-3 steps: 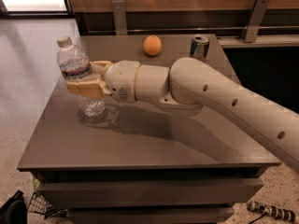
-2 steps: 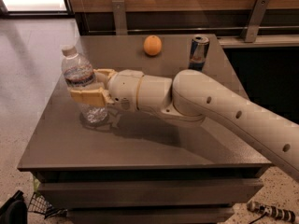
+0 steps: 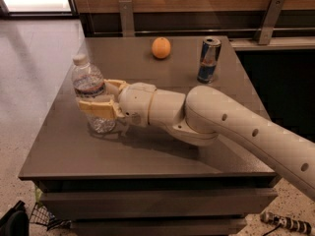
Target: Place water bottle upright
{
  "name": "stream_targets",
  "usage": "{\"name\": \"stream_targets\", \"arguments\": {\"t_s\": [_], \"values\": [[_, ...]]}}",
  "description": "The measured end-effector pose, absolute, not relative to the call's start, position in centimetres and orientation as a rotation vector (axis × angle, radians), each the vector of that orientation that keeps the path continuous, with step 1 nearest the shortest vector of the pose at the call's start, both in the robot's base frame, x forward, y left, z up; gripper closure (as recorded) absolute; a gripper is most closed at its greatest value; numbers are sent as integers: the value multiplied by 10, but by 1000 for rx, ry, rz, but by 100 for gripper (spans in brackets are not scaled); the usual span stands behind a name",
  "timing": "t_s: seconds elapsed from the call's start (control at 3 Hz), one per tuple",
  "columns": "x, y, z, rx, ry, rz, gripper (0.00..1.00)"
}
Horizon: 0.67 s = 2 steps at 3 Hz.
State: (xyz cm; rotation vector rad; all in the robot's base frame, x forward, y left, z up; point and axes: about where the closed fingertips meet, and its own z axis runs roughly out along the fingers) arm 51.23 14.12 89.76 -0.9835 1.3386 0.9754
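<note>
The water bottle (image 3: 88,80) is a clear ribbed bottle with a white cap and a coloured label band. It stands upright at the left part of the brown table (image 3: 162,146), its base on or just at the surface. My gripper (image 3: 100,97) reaches in from the right and is shut on the bottle's middle. One tan finger (image 3: 96,107) crosses in front of the bottle and the other (image 3: 115,85) lies behind it. The white arm runs off to the lower right.
An orange (image 3: 161,47) lies at the back middle of the table. A blue-and-silver drink can (image 3: 209,59) stands at the back right. The table's left edge is close to the bottle, with floor (image 3: 29,82) beyond. A wooden wall with metal brackets runs behind.
The bottle has come down with my gripper and shifted slightly right, from held above the table to standing at its surface. The gripper keeps its hold.
</note>
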Motion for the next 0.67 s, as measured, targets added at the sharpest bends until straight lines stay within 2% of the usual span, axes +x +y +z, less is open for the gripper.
{"name": "stream_targets", "arguments": {"t_s": [0.33, 0.67], "values": [[512, 141, 900, -984, 1339, 975, 91], [512, 141, 900, -984, 1339, 975, 67]]}}
